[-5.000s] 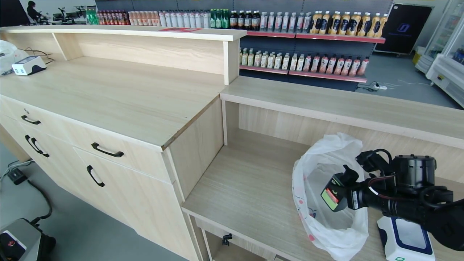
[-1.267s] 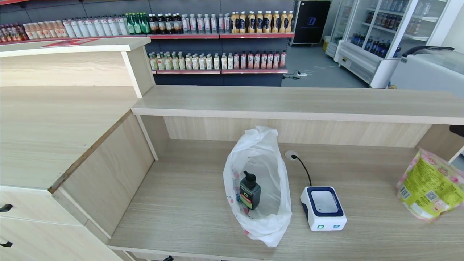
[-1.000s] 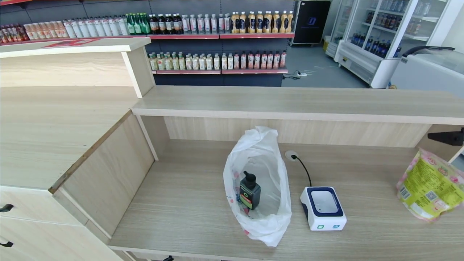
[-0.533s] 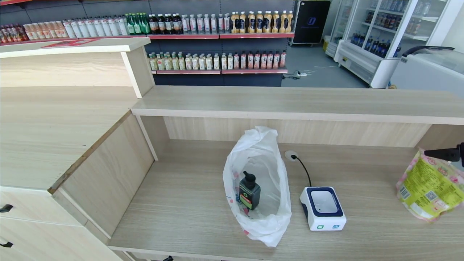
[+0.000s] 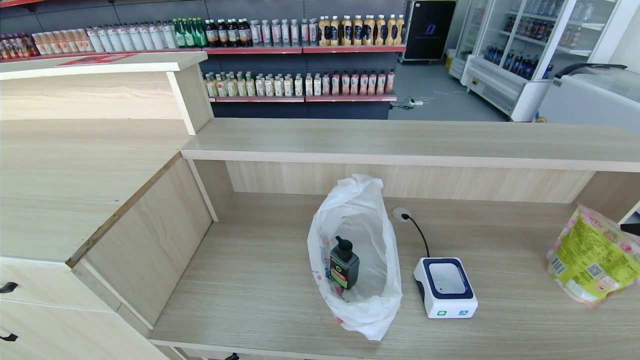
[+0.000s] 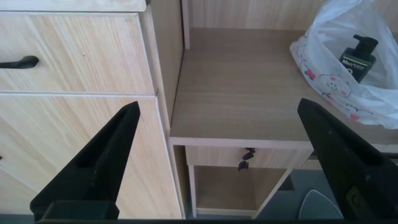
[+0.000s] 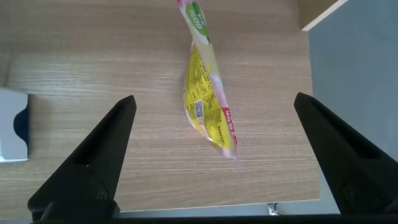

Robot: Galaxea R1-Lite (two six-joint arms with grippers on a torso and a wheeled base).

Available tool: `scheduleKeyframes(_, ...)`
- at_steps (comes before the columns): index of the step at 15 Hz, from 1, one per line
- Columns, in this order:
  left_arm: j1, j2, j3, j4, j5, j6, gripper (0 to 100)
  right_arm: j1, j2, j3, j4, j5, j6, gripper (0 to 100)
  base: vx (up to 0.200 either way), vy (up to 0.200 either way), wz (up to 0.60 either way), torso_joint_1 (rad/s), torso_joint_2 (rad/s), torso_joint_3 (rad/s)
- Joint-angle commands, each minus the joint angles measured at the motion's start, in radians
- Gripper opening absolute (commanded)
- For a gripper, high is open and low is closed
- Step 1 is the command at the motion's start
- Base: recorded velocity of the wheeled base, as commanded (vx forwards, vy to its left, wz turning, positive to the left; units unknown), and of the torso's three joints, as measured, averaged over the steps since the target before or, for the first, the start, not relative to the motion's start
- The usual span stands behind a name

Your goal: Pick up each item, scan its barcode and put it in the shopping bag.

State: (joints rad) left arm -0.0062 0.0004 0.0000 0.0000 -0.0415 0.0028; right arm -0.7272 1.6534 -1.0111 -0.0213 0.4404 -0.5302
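Observation:
A white plastic shopping bag (image 5: 385, 280) stands open on the low desk, and a black pump bottle (image 5: 344, 264) stands upright inside it. To its right sits the white and blue barcode scanner (image 5: 445, 287). A yellow-green snack pouch (image 5: 592, 260) lies at the desk's right end. My right gripper (image 7: 214, 99) hangs open above the pouch (image 7: 208, 106), its fingers wide on either side; one finger (image 5: 631, 228) shows at the head view's right edge. My left gripper (image 6: 219, 104) is open and holds nothing, raised in front of the desk, with the bag (image 6: 323, 68) and bottle (image 6: 357, 56) off to one side.
A raised counter ledge (image 5: 410, 142) runs behind the desk, and a taller cabinet (image 5: 75, 185) with drawers (image 6: 74, 56) walls its left side. The scanner's cable (image 5: 417, 232) runs to a grommet behind the bag. Bare desk lies between scanner (image 7: 12, 124) and pouch. Shelves of bottles stand beyond.
The camera has swung right since five seconds ago; the bottle then held over the bag now stands inside it. Over the last second the right gripper's finger has dropped toward the pouch.

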Motion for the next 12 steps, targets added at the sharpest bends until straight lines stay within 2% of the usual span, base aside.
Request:
scheduleKeyframes(1,0.000,0.001,0.000,0.000,-0.001,0.000,100,-0.015,0.034,0.000,-0.002,0.000,0.004,100,0.000,0.000,0.00,0.000,0.00,0.000)
scheduleKeyframes(7,0.000,0.001,0.000,0.000,-0.001,0.000,100,-0.017,0.108,-0.018,-0.101,-0.002,0.015,100,0.000,0.000,0.00,0.000,0.00,0.000)
scheduleKeyframes(12,0.000,0.001,0.000,0.000,0.000,0.000,100,0.011,0.194,-0.009,-0.094,0.006,0.026,100,0.000,0.000,0.00,0.000,0.00,0.000)
